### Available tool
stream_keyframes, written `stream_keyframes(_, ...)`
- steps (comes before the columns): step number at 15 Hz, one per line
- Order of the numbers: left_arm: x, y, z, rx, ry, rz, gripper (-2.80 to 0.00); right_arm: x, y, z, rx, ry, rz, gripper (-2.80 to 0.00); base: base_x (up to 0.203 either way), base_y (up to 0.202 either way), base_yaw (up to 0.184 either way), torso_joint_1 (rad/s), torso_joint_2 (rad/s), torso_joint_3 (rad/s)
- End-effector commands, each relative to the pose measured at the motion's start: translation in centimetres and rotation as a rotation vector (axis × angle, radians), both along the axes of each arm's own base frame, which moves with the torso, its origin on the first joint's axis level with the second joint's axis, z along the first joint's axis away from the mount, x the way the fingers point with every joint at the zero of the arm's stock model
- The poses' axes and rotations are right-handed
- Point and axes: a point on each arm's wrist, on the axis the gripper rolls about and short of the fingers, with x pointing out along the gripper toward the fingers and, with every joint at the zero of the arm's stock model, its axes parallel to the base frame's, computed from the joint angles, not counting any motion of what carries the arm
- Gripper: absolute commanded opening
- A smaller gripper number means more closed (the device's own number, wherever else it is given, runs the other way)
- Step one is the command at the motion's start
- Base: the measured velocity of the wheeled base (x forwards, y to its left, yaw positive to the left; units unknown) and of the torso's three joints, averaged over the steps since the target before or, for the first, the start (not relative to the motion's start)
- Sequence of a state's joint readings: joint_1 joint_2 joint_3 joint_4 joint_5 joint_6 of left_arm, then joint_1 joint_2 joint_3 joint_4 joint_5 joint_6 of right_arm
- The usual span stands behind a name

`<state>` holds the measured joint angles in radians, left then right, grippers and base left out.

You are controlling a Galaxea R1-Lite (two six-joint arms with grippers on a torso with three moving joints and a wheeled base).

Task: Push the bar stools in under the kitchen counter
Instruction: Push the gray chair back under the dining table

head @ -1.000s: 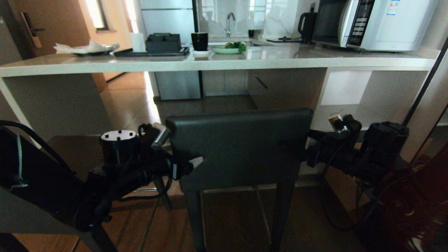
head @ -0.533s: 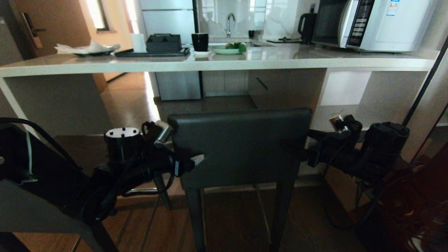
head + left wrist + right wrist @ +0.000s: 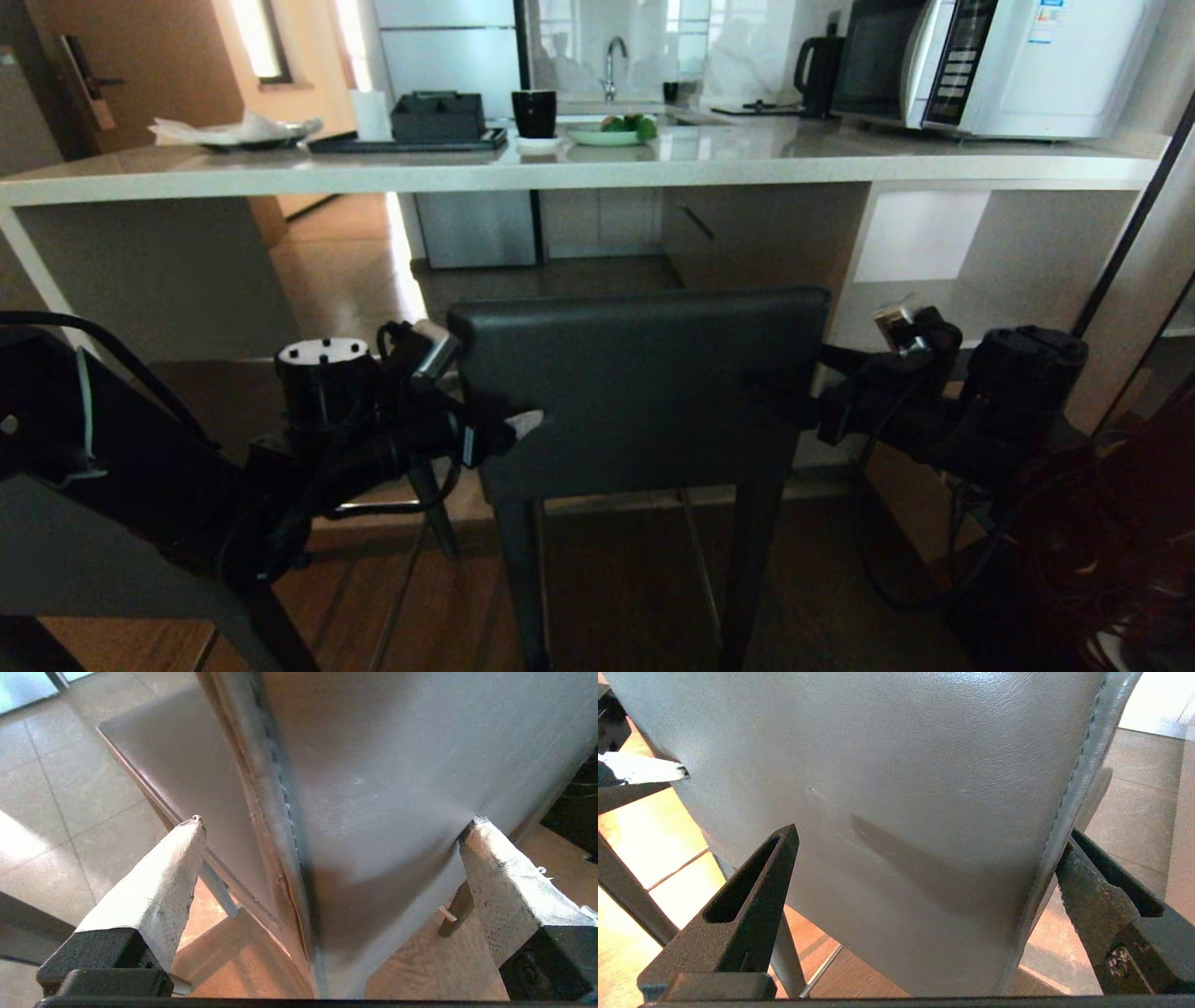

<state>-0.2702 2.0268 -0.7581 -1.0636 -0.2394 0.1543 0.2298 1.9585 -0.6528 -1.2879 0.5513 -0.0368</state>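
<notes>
Standing in front of the kitchen counter [image 3: 579,173], one bar stool [image 3: 639,392] fills the middle of the head view, its dark leather backrest facing the robot and its slim legs on the wooden floor. The backrest top sits lower than the counter's thick white edge, and the stool has not yet gone under the slab.

The left gripper [image 3: 509,431] is at the backrest's left edge, about halfway up. Its jaws are spread wide. In the left wrist view the gripper [image 3: 327,858] straddles the stitched side seam of the backrest: one pale padded finger [image 3: 159,882] lies off the edge on the counter side, the other [image 3: 495,877] against the rear face. Whether the pads press the leather cannot be told.

The right gripper [image 3: 794,403] is at the backrest's right edge, at much the same height. Its jaws are also wide apart. In the right wrist view the gripper [image 3: 924,868] straddles that edge: one dark finger [image 3: 752,905] lies in front of the rear face, and the other [image 3: 1101,896] sits just past the side seam, right beside it.

On the counter top stand a microwave [image 3: 999,61], a black cup [image 3: 533,112] and a green plate [image 3: 607,133].
</notes>
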Motion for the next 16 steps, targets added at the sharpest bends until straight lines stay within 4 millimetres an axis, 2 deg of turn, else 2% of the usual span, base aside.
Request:
stream_keyframes(1, 0.0, 0.1, -0.3, 0.008, 0.001, 0.007, 0.0, 0.0, 0.0, 0.0, 0.0, -0.007, 0.006, 0.0, 0.0, 0.0, 0.0, 0.0, 0.0, 0.0)
stream_keyframes(11, -0.4, -3.2, 0.4, 0.016, -0.033, -0.057, 0.0, 0.1, 0.0, -0.3, -0.001, 0.004, 0.006, 0.0, 0.0, 0.0, 0.0, 0.0, 0.0, 0.0)
stream_keyframes(13, -0.5, -3.2, 0.3, 0.018, -0.028, -0.057, 0.0, 0.1, -0.1, -0.3, -0.001, 0.005, 0.003, 0.0, 0.0, 0.0, 0.0, 0.0, 0.0, 0.0)
stream_keyframes(16, -0.8, -2.8, 1.1, 0.004, -0.046, -0.048, 0.0, 0.6, -0.2, -0.6, -0.001, 0.011, -0.01, 0.0, 0.0, 0.0, 0.0, 0.0, 0.0, 0.0)
